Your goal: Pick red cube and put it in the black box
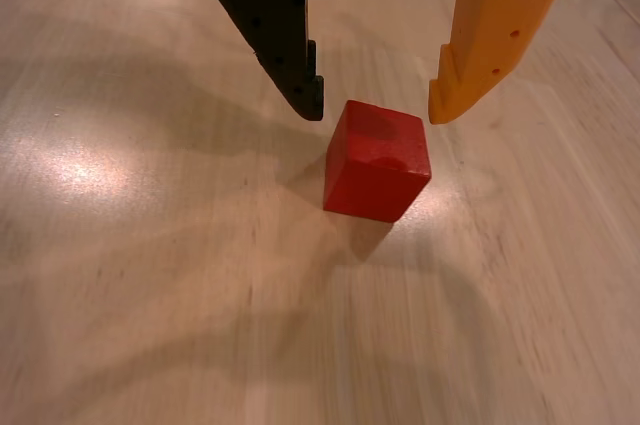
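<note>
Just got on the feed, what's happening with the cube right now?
In the wrist view the open gripper hangs over the red cube, with its black finger on the left and its orange finger on the right. The cube sits on the wooden table, not yet gripped.

The gripper (376, 110) has two unlike fingers in the wrist view. One finger (265, 15) is black with a stepped, toothed inner edge that narrows to a blunt tip. The other finger (500, 25) is orange plastic, smooth, with small round holes, perhaps screw holes, and a notched tip.
</note>
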Controlling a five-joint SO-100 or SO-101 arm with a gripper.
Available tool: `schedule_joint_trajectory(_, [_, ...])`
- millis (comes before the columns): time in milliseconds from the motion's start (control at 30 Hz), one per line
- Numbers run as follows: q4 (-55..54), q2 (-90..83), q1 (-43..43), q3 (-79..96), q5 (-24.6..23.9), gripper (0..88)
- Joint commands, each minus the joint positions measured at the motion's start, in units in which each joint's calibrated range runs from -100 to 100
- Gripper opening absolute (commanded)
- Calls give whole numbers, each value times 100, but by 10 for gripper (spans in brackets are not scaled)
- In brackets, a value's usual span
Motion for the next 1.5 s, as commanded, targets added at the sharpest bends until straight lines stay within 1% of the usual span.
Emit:
schedule_joint_trajectory(0, [-131,1,-93,-398,-41,171])
schedule_joint_trajectory(267, [-147,285,-147,-651,-41,171])
schedule_joint_trajectory(733, [-122,202,-78,-715,-108,171])
schedule_joint_trajectory(800, [-106,202,-78,-687,-108,196])
schedule_joint_trajectory(900, [-106,202,-78,-642,-108,267])
schedule_joint_trajectory(967, [-106,202,-78,-642,-108,283])
schedule_joint_trajectory(1467, [-237,319,30,-624,-108,289])
